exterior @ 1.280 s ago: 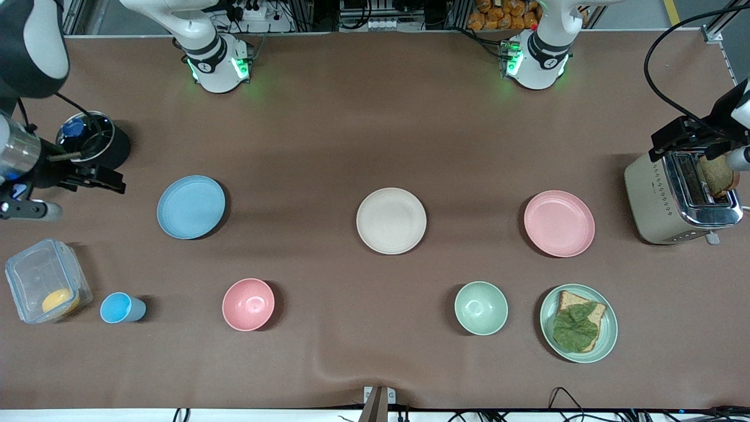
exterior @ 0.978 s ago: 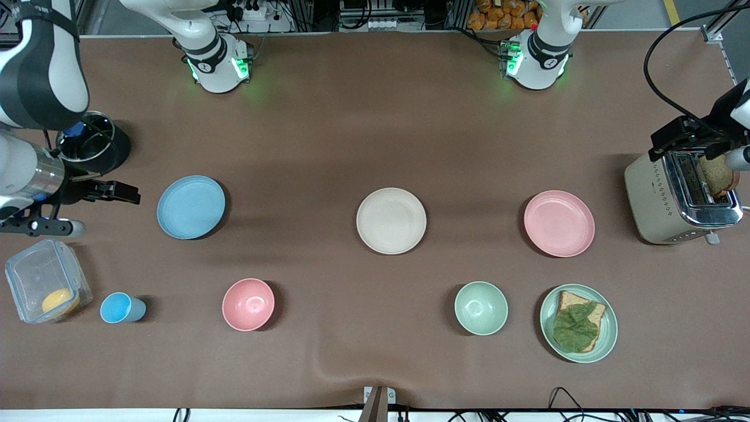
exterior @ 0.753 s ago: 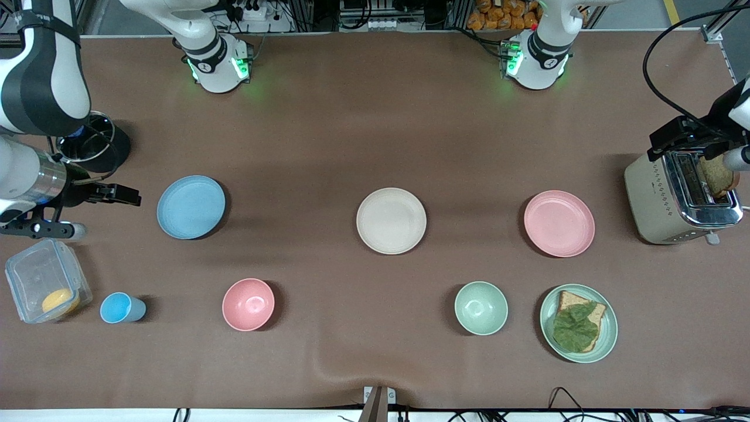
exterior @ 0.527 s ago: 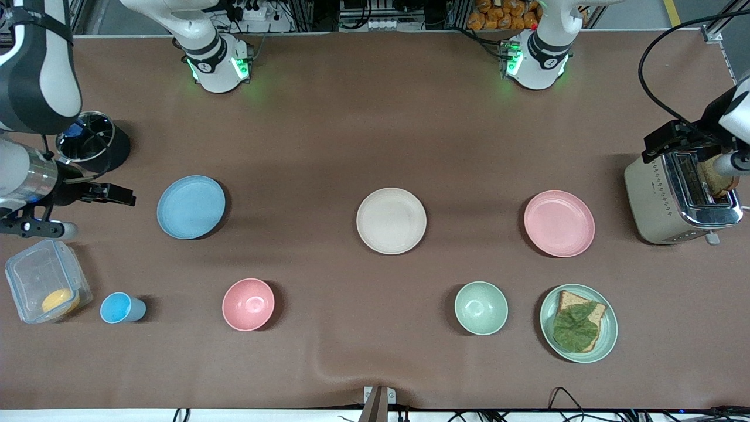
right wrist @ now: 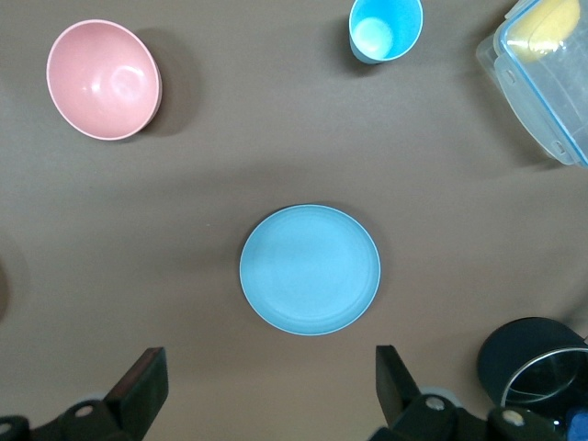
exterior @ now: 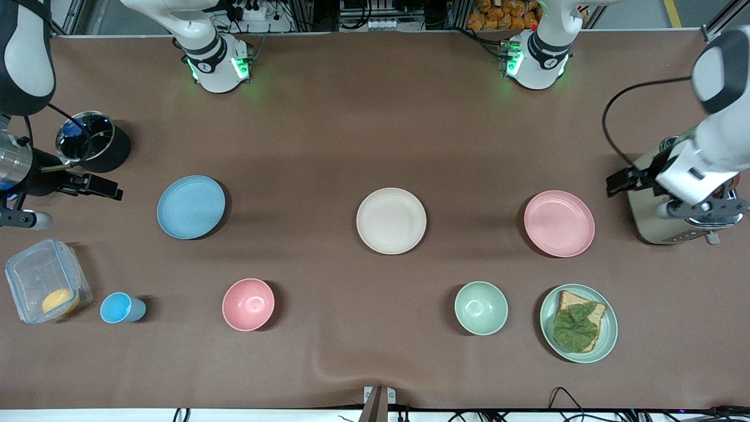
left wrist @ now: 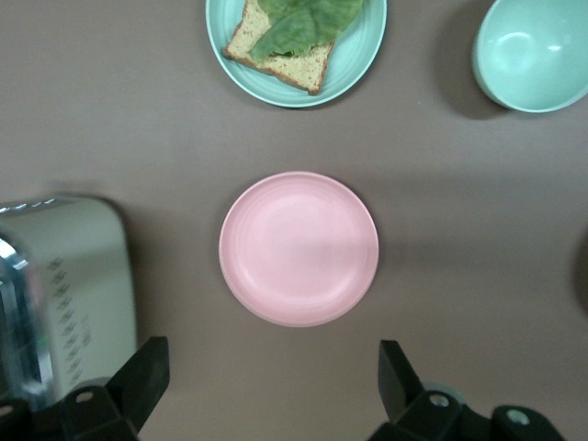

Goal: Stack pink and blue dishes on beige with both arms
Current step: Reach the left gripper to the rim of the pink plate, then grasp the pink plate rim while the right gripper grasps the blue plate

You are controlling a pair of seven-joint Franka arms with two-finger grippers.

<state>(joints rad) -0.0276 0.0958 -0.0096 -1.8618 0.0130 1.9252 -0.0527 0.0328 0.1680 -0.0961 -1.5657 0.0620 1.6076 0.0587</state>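
Note:
The light blue plate (exterior: 191, 207) lies toward the right arm's end of the table, the beige plate (exterior: 391, 221) in the middle and the pink plate (exterior: 559, 223) toward the left arm's end, all in one row and apart. My left gripper (exterior: 624, 180) hangs open over bare table between the toaster and the pink plate. In the left wrist view the pink plate (left wrist: 299, 248) sits ahead of the open left gripper (left wrist: 273, 356). My right gripper (exterior: 96, 186) is open over the table beside the blue plate (right wrist: 310, 268), which shows ahead of the empty right gripper (right wrist: 268, 358).
A toaster (exterior: 644, 225) stands at the left arm's end. Nearer the front camera are a pale green plate (exterior: 610, 335) with bread and a leaf, a green bowl (exterior: 481, 308), a pink bowl (exterior: 248, 304), a blue cup (exterior: 120, 308) and a clear box (exterior: 44, 281). A black pot (exterior: 96, 145) stands near the right gripper.
The left arm has swung from above the toaster toward the pink plate. The right gripper drifted toward the blue plate, then back a little. No plate has moved.

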